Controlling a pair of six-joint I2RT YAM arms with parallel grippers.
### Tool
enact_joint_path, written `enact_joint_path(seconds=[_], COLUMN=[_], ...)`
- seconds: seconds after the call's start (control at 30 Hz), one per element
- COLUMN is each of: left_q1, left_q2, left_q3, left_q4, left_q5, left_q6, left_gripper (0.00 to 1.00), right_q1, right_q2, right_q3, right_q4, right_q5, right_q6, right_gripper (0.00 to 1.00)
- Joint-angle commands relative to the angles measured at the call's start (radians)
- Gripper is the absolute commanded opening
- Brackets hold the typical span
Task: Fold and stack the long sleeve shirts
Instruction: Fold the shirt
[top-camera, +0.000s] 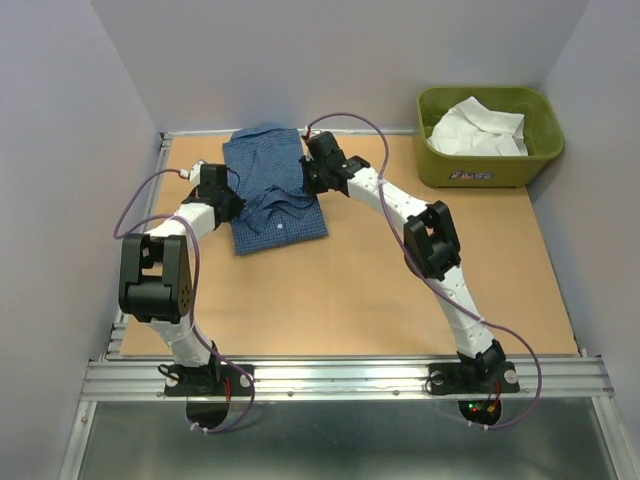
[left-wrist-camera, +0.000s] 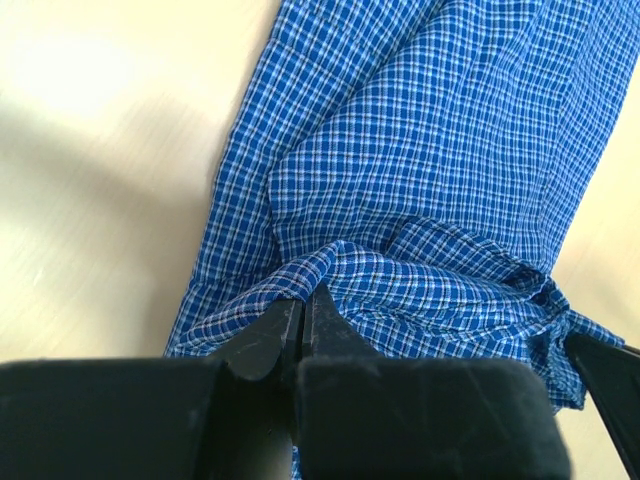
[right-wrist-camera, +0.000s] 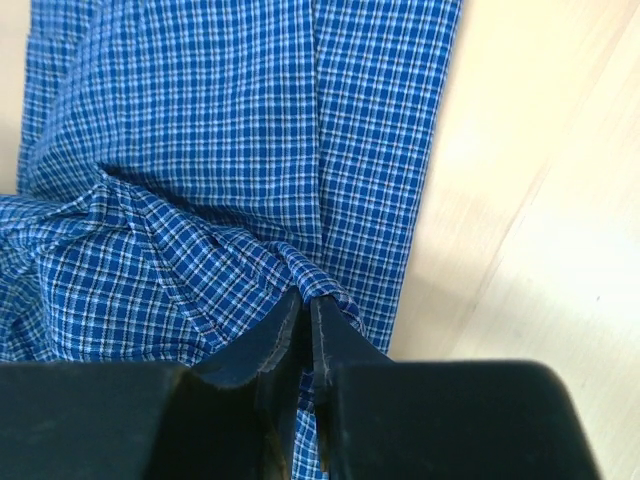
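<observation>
Shirt (top-camera: 268, 160), fine blue check, puckers in left gripper (left-wrist-camera: 303, 305) and right gripper (right-wrist-camera: 305, 305).

No text can be read anywhere; the small sticker (top-camera: 470, 175) on the green tub's (top-camera: 435, 165) near wall is too tiny to read.

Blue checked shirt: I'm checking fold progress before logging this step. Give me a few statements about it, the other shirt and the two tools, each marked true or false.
1. The blue checked cloth shirt lies on the tan table. True.
2. The left tool pinches a fold of it. True.
3. The right tool hangs open over bare table. False: it is shut on the shirt's cloth.
4. The plain white cloth shirt is stacked on the blue one. False: it lies in the olive-green plastic tub.
</observation>
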Motion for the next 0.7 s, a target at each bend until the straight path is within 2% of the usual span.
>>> enact_joint_path(seconds=[0.0,0.23,0.37,0.4,0.53,0.57,0.6,0.63,0.67], left_q1=[0.012,0.02,0.027,0.029,0.034,0.037,0.04,0.043,0.052], left_q2=[0.013,0.046,0.063,0.065,0.069,0.066,0.063,0.056,0.049], left_q3=[0.061,0.086,0.103,0.11,0.139,0.153,0.159,0.166,0.179], left_q4=[0.051,0.065,0.071,0.072,0.077,0.075,0.075,0.075,0.074], left_q5=[-0.002,0.005,0.001,0.002,0.007,0.008,0.011,0.014,0.025], left_q6=[0.025,0.033,0.033,0.033,0.036,0.038,0.039,0.041,0.044], left_gripper=[0.0,0.02,0.09,0.16,0.34,0.4,0.4,0.49,0.55], right_q1=[-0.016,-0.028,-0.033,-0.036,-0.05,-0.057,-0.062,-0.065,-0.071], right_q2=[0.018,0.052,0.072,0.079,0.079,0.07,0.07,0.053,0.044], right_q3=[0.112,0.14,0.159,0.166,0.192,0.204,0.207,0.215,0.216], right_q4=[0.094,0.123,0.138,0.14,0.152,0.155,0.158,0.161,0.163], right_q5=[0.006,-0.013,-0.013,-0.014,-0.013,-0.013,-0.013,-0.014,-0.013], right_q6=[-0.02,-0.014,-0.019,-0.019,-0.013,-0.011,-0.011,-0.017,-0.023], right_gripper=[0.13,0.18,0.34,0.36,0.54,0.64,0.7,0.79,0.84])
